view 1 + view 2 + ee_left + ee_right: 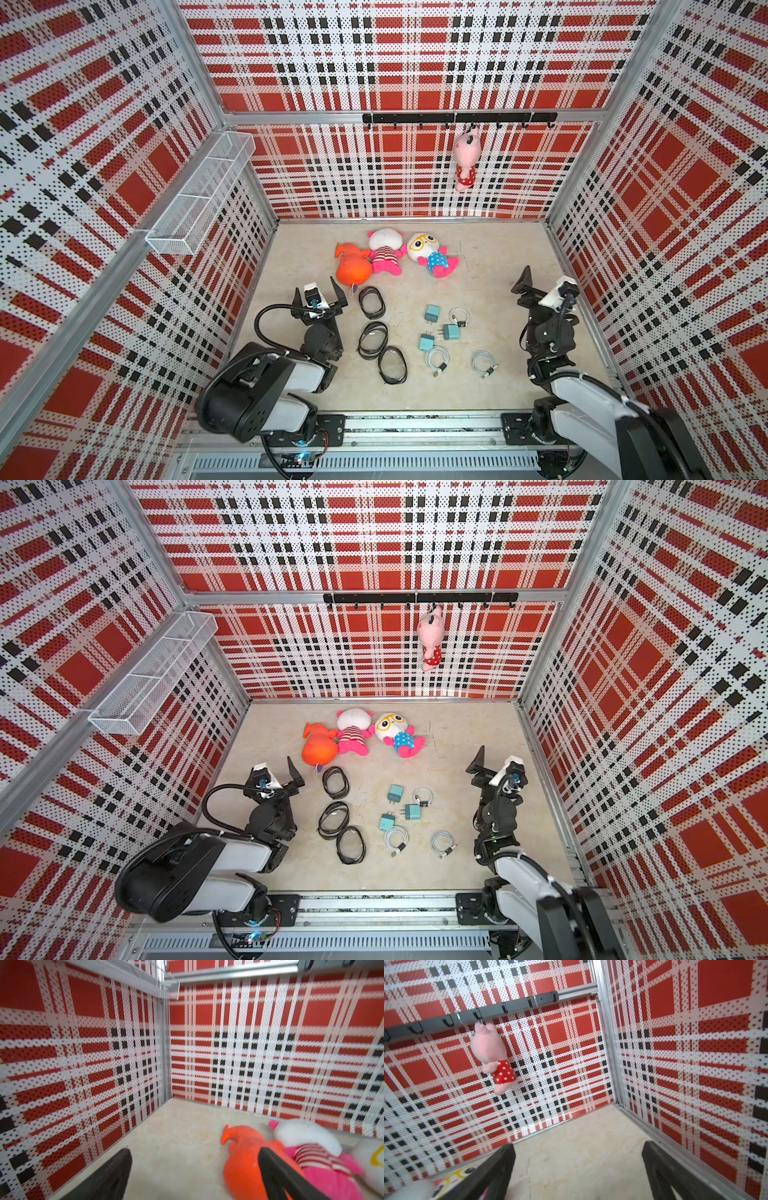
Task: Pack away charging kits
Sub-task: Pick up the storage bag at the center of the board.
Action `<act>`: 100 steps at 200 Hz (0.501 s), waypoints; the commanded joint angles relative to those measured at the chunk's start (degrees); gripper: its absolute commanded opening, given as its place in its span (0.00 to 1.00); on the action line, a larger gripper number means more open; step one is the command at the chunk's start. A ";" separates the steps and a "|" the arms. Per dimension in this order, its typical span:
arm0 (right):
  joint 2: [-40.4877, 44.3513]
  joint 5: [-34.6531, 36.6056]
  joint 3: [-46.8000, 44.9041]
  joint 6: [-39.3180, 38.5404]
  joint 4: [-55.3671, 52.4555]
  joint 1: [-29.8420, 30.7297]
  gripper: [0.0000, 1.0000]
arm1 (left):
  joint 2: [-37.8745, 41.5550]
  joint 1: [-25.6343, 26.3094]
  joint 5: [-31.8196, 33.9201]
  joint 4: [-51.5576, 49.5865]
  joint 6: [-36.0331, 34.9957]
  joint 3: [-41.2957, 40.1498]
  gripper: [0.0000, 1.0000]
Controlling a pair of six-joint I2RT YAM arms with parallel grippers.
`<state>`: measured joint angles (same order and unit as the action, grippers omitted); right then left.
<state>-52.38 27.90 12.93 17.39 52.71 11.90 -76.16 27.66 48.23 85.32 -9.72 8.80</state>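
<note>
Three teal plug adapters (432, 311) (450, 331) (427, 342) lie on the beige floor in both top views, right of centre. Three coiled white cables (459, 316) (437, 358) (483, 362) with dark ties lie among and in front of them. My left gripper (315, 285) hovers at the left, open and empty, its fingers (122, 1159) spread over bare floor beside the orange plush (241, 1159). At the right wall my right gripper (546, 278) is open too, with only floor between its fingers (506, 1155). Neither wrist view shows the charging kits.
Three black oval coils (371, 302) (373, 339) (392, 364) lie between the left arm and the adapters. Three plush toys (384, 253) lie near the back wall. A pink plush (467, 160) hangs from a black hook rail (415, 118). A white mesh basket (203, 191) is on the left wall.
</note>
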 commanded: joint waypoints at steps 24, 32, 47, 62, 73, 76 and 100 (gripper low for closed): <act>5.10 -13.59 16.67 12.38 -43.43 0.35 1.00 | 17.76 1.14 -21.57 -60.31 17.88 22.70 0.98; 5.88 -12.24 16.66 15.46 -44.83 0.32 1.00 | 19.66 -0.74 -32.86 -59.87 17.98 22.13 0.98; 8.01 -11.69 14.91 20.54 -45.77 0.23 1.00 | 23.64 -4.47 -42.50 -54.75 22.49 17.17 0.98; 9.22 -15.64 14.29 20.62 -46.52 0.05 1.00 | 28.22 -10.63 -41.26 -53.77 33.68 12.00 0.98; 8.78 -22.37 13.89 18.36 -44.54 0.05 1.00 | 32.67 -18.49 -50.06 -46.77 40.99 5.67 0.98; 8.52 -23.45 13.99 18.06 -44.45 0.05 1.00 | 33.79 -20.44 -51.94 -44.74 43.34 3.90 0.98; 5.72 -28.02 13.02 17.99 -42.94 0.31 1.00 | 42.63 -30.43 -53.62 -42.48 62.09 -3.67 0.98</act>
<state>-44.93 8.14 26.83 34.37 9.93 11.88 -39.97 3.92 4.47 40.82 30.41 9.50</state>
